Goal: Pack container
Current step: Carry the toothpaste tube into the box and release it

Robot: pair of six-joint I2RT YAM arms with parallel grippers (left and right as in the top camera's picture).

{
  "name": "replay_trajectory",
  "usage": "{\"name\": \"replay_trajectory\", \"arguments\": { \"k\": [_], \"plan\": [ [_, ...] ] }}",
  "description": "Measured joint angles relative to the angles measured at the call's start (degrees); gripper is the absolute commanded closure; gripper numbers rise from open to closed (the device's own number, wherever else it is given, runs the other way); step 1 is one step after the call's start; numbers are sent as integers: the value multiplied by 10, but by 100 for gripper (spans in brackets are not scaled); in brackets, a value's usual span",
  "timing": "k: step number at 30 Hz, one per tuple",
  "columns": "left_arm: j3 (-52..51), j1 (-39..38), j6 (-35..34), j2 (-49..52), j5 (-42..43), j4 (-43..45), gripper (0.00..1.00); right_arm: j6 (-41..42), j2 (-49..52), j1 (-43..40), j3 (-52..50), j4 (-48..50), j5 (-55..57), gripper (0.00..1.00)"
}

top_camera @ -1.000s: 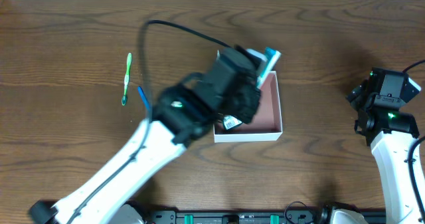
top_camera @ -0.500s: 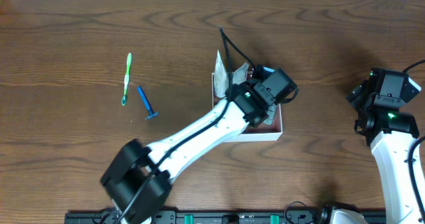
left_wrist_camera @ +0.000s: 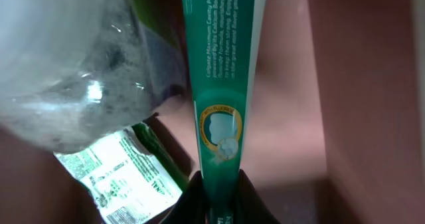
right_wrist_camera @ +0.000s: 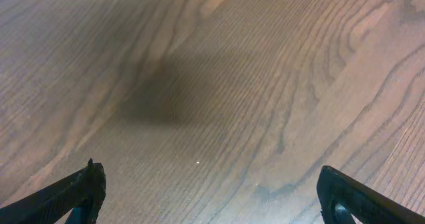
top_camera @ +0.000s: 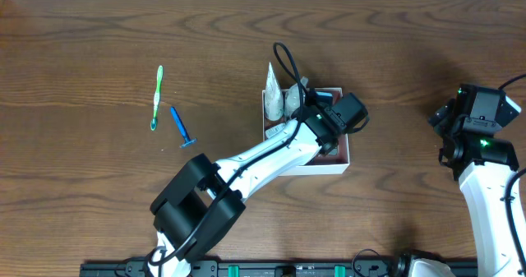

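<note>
The container (top_camera: 316, 168) is a shallow white-walled box in mid-table; the left wrist view shows its pink-brown inside (left_wrist_camera: 285, 111). My left gripper (top_camera: 330, 117) reaches down into it and is shut on a green toothpaste tube (left_wrist_camera: 219, 84), which points along the container floor. In that wrist view the left gripper (left_wrist_camera: 219, 187) pinches the tube's near end. A clear plastic bag (left_wrist_camera: 66, 64) and a green sachet with a white label (left_wrist_camera: 126, 174) lie inside beside the tube. My right gripper (top_camera: 460, 117) hangs open over bare table far to the right, and the right gripper (right_wrist_camera: 209, 184) holds nothing.
A green toothbrush (top_camera: 156, 98) and a blue razor (top_camera: 182, 127) lie on the wooden table left of the container. The clear bag (top_camera: 275, 96) sticks up over the container's far left corner. My left arm crosses the table from the front edge.
My left arm has swung over and lowered into the container, carrying the toothpaste tube down inside. The right arm has not moved.
</note>
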Motion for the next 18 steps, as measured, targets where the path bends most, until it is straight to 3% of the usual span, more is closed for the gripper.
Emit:
{"name": "replay_trajectory", "arguments": {
  "k": [2, 6, 8, 18],
  "plan": [
    [0, 0, -5, 4, -2, 0, 89, 0, 0, 0, 0, 0, 0, 1],
    [0, 1, -13, 6, -4, 0, 67, 0, 0, 0, 0, 0, 0, 1],
    [0, 2, -17, 6, -5, 2, 63, 0, 0, 0, 0, 0, 0, 1],
    [0, 4, 2, 5, -6, 40, 61, 0, 0, 0, 0, 0, 0, 1]
  ]
}}
